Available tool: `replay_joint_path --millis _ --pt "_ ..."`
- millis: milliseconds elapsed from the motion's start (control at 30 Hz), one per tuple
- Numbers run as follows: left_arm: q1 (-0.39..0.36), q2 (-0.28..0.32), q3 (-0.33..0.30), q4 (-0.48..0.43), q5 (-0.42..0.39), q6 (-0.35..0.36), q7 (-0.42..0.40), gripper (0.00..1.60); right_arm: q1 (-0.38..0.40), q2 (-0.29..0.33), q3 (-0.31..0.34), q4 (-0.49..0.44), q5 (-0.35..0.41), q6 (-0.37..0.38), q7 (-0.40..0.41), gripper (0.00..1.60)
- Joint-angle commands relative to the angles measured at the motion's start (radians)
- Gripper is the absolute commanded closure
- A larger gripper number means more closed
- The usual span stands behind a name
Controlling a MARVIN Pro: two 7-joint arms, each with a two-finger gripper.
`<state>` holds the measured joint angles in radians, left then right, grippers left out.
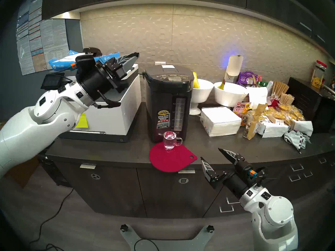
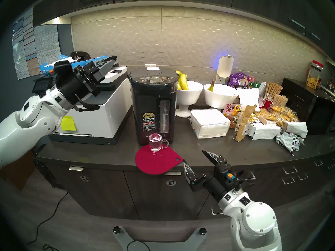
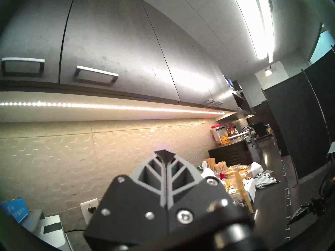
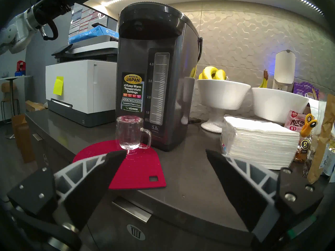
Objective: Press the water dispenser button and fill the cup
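The black water dispenser (image 1: 168,104) (image 2: 154,104) (image 4: 154,73) stands mid-counter, its DISPENSE button (image 2: 155,77) (image 1: 171,75) on the top panel with nothing touching it. The cup (image 1: 169,140) (image 2: 155,142) (image 4: 129,132), a clear glass mug, sits upright on a red mat (image 1: 172,160) against the dispenser's front, handle to the right. It has water in it, but how full it is I cannot tell. My left gripper (image 1: 136,55) (image 2: 115,57) (image 3: 164,152) is shut and empty, raised over the printer, left of the dispenser's top. My right gripper (image 1: 211,153) (image 2: 193,155) (image 4: 165,152) is open and empty at the counter's front edge, right of the mat.
A white-and-grey printer (image 1: 108,109) stands left of the dispenser under paper reams. Right of it are white bowls (image 1: 201,90) with bananas, a napkin stack (image 1: 220,121) and snack bags (image 1: 272,118). Wall cabinets (image 3: 108,46) hang above.
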<state>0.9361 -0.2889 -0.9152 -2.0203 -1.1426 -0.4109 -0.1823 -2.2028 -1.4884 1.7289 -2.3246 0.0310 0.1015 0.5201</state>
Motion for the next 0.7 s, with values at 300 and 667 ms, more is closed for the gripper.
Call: replay_joint_path --millis 300,667 --pt "0.073 0.055 -0.021 -0.052 0.004 -0.185 0.118 1.60 0.003 0.002 -0.002 -0.025 -0.002 -0.002 0.001 0.00" --pt "0.102 0.082 -0.009 -0.051 -0.014 -0.265 0.063 0.00 0.003 0.001 -0.001 -0.025 -0.002 -0.002 0.001 0.00"
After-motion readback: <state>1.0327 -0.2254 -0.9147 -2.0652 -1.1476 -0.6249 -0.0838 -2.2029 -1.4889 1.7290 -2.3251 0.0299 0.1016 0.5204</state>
